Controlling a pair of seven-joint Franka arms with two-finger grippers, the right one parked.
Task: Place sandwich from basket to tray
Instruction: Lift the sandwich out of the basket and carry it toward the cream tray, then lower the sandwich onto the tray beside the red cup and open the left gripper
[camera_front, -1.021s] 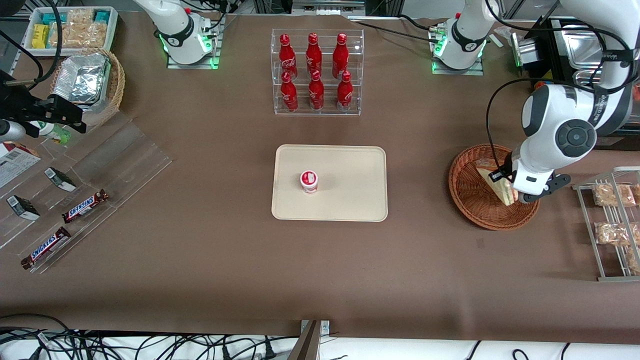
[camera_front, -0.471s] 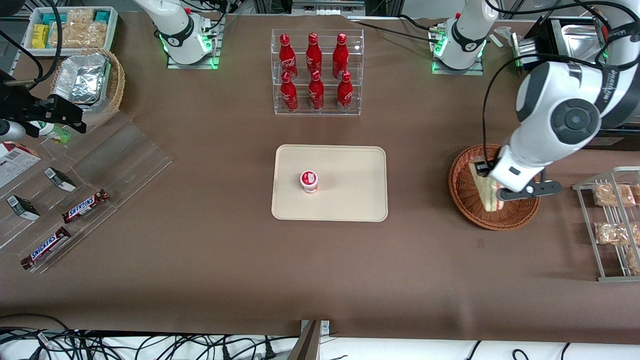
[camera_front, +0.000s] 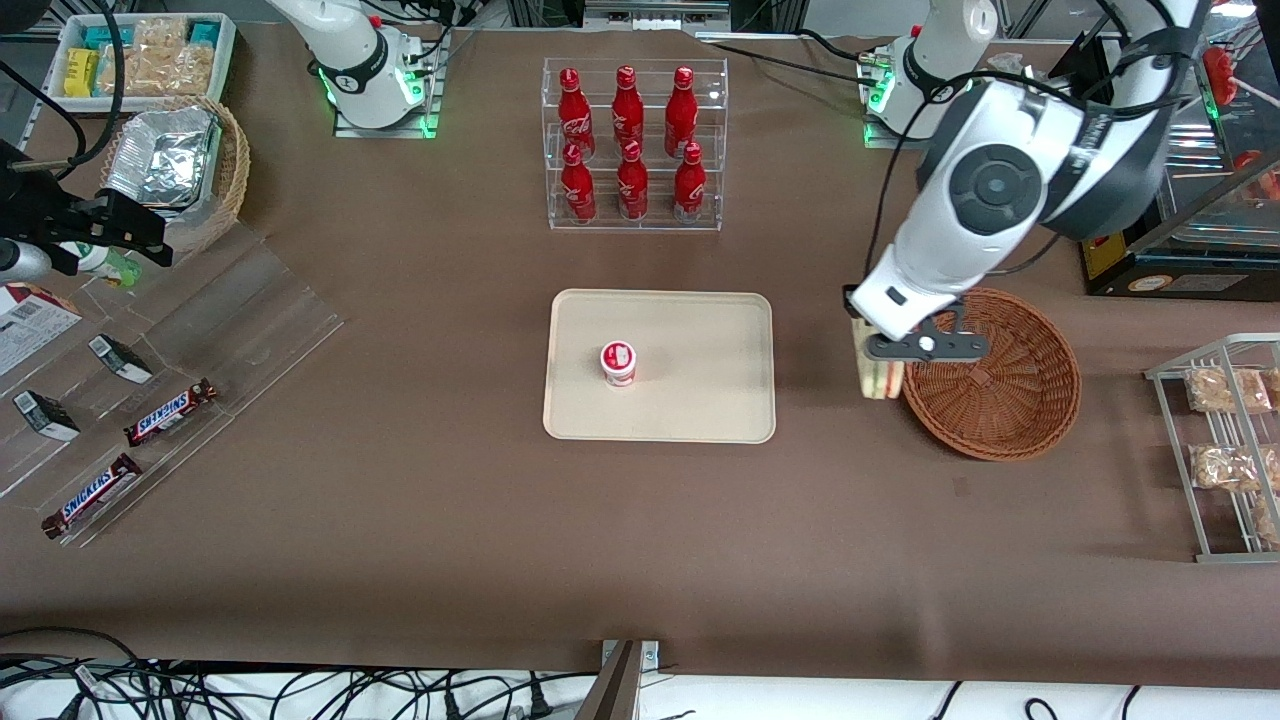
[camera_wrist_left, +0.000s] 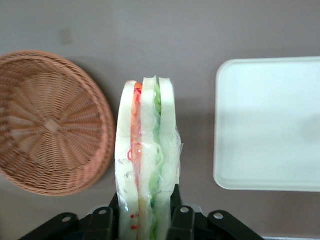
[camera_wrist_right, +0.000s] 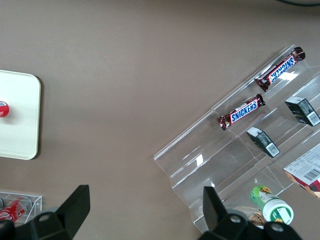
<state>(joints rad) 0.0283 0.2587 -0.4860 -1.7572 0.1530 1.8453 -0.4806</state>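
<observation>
The wrapped wedge sandwich hangs in the air between the reddish-brown wicker basket and the cream tray, over bare table. My left gripper is shut on the sandwich, one black finger on each bread face. White bread with red and green filling shows through the clear wrap. The basket holds nothing. The tray carries a small red-and-white cup.
An acrylic rack of red cola bottles stands farther from the camera than the tray. A wire rack of snack bags sits at the working arm's end. A clear stepped shelf with Snickers bars lies toward the parked arm's end.
The gripper lifted the sandwich out of the basket and carried it toward the tray, past the basket's rim. The basket is left with nothing in it.
</observation>
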